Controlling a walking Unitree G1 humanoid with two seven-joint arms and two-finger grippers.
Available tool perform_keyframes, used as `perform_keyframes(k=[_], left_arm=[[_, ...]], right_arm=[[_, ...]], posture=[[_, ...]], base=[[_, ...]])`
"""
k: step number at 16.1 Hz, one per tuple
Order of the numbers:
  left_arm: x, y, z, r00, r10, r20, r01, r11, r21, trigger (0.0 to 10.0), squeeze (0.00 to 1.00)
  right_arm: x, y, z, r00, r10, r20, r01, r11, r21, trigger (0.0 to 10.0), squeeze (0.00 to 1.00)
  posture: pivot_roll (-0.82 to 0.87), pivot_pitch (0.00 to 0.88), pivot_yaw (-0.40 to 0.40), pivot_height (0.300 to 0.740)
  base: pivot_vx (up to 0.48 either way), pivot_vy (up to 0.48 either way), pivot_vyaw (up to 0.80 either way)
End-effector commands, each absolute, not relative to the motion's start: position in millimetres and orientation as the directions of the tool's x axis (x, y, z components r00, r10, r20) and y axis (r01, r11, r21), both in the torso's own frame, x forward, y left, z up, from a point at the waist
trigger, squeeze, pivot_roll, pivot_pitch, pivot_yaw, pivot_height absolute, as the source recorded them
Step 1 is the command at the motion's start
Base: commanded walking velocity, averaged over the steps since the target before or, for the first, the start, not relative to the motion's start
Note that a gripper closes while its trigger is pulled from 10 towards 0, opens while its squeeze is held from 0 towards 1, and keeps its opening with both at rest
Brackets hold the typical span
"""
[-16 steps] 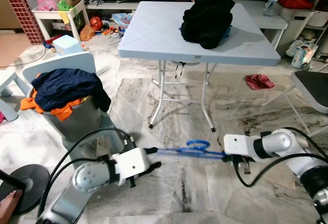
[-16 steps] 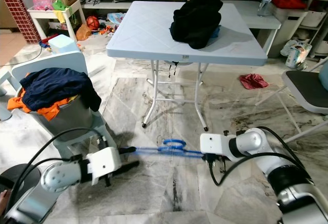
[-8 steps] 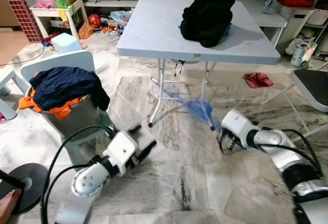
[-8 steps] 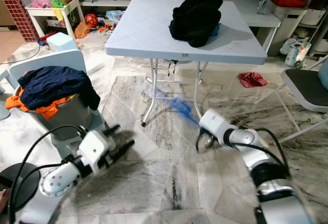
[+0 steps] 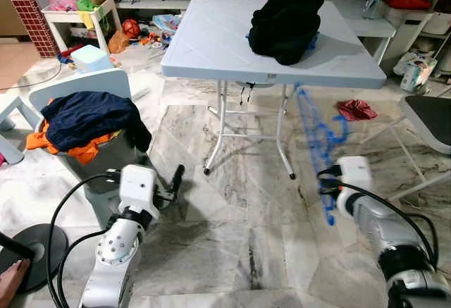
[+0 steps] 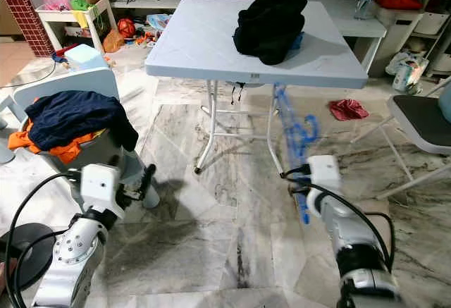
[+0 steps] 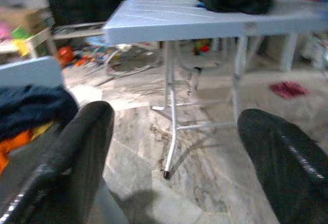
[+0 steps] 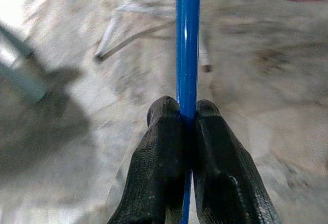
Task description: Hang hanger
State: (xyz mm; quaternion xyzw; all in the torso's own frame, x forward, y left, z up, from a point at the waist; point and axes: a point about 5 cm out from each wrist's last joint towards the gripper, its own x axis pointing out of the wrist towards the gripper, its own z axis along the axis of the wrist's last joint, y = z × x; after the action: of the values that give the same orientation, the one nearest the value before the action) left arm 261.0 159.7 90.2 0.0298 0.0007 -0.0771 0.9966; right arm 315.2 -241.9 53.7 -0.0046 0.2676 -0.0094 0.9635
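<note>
Blue plastic hanger is held upright, clamped by right gripper fingers, for carrying; left gripper fingers spread, empty.

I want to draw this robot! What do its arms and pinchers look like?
Both arms are shiny silver tubes with white boxy wrists and looping black cables. The left gripper and right gripper each have two long black fingers, rounded at the tips and a bit bumpy.

Left tool agape, right tool clamped
</note>
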Motion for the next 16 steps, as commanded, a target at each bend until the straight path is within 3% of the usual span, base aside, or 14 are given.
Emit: perform_keyframes(k=[1,6,7,8,9,10,16], left_arm=[[262,164,88,0.994,-0.11,-0.021,0.111,0.993,0.042,10.0,1.0],[263,155,82,0.986,-0.154,-0.064,0.154,0.988,-0.004,10.0,1.0],[265,150,81,0.98,-0.189,-0.064,0.188,0.982,-0.012,10.0,0.71],[265,148,81,0.978,-0.201,-0.063,0.2,0.98,-0.017,10.0,0.71],[265,147,81,0.977,-0.206,-0.063,0.205,0.979,-0.018,10.0,0.47],[266,147,82,0.976,-0.212,-0.059,0.211,0.977,-0.027,10.0,0.0],[273,142,84,0.968,-0.245,-0.057,0.242,0.969,-0.058,10.0,0.0]], right_arm=[[311,-244,58,0.873,-0.072,-0.483,0.096,0.995,0.025,10.0,0.0],[300,-236,65,0.889,-0.149,-0.432,0.13,0.989,-0.074,10.0,0.0],[300,-235,69,0.906,-0.149,-0.395,0.155,0.988,-0.017,10.0,0.0],[300,-235,70,0.911,-0.152,-0.383,0.163,0.987,-0.003,10.0,0.0],[299,-234,71,0.915,-0.157,-0.372,0.168,0.986,-0.001,10.0,0.0],[299,-234,71,0.913,-0.16,-0.375,0.176,0.984,0.01,10.0,0.0],[300,-224,68,0.907,-0.159,-0.39,0.183,0.983,0.024,10.0,0.0]], posture=[[-0.1,0.0,-0.036,0.74],[-0.12,0.0,-0.031,0.74],[-0.11,0.0,-0.041,0.74],[-0.11,0.0,-0.041,0.74],[-0.11,0.0,-0.041,0.74],[-0.11,0.0,-0.041,0.74],[-0.11,0.0,-0.03,0.74]], base=[[0.0,0.0,0.0],[0.0,0.0,0.0],[0.0,0.0,0.0],[0.0,0.0,0.0],[0.0,0.0,0.0],[0.0,0.0,0.0],[0.0,0.0,-0.77]])
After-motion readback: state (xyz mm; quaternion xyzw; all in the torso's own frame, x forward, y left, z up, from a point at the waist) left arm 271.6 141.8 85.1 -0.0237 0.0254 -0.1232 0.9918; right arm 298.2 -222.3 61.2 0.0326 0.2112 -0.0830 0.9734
